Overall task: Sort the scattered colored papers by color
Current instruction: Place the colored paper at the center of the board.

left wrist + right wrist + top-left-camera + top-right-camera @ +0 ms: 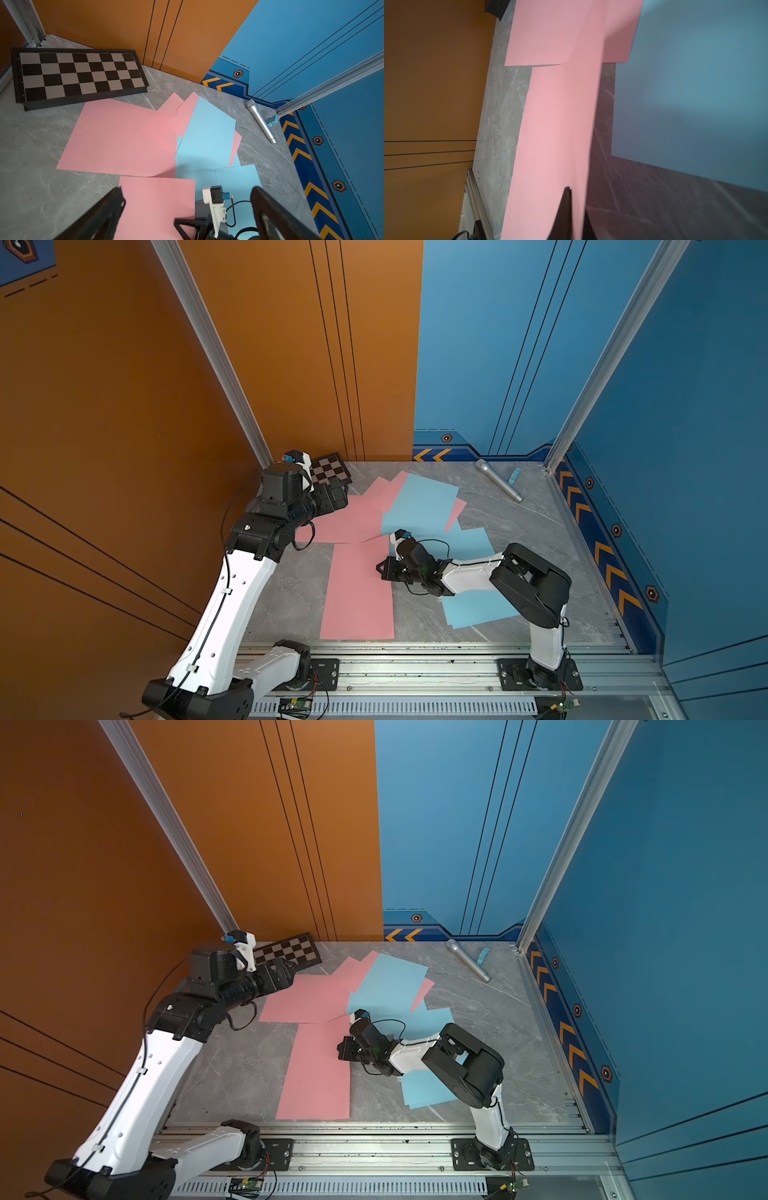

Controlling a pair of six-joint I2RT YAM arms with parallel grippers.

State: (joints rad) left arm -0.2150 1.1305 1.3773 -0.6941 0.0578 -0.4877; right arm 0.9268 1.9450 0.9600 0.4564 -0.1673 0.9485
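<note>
Right wrist view puts us at the grip itself: the right pincer [577,216] is pressed together on one long edge of the near pink sheet [550,135]. The paper passes between its dark fingers and lifts slightly off the counter [500,104].

In both top views this sheet lies to the pincer's left, its long axis running away from the arms' bases. The left arm is plainly the nearer one to the cameras. The left pincer [187,189] hangs spread wide and holds nothing, over the far pink sheet [340,522] close to the checkered board [330,472].

We judge the coming move turns on that edge grip. Pinched at one side and away from its middle, the sheet may swing about the pincer as it is drawn toward the other pink paper.

Where the near sheet's far end meets the far pink sheet, we cannot tell which lies on top. The top blue sheet [419,506] covers more pink, with only corners showing, so we cannot count those. The right arm hides much of the lower blue sheet [469,610].
</note>
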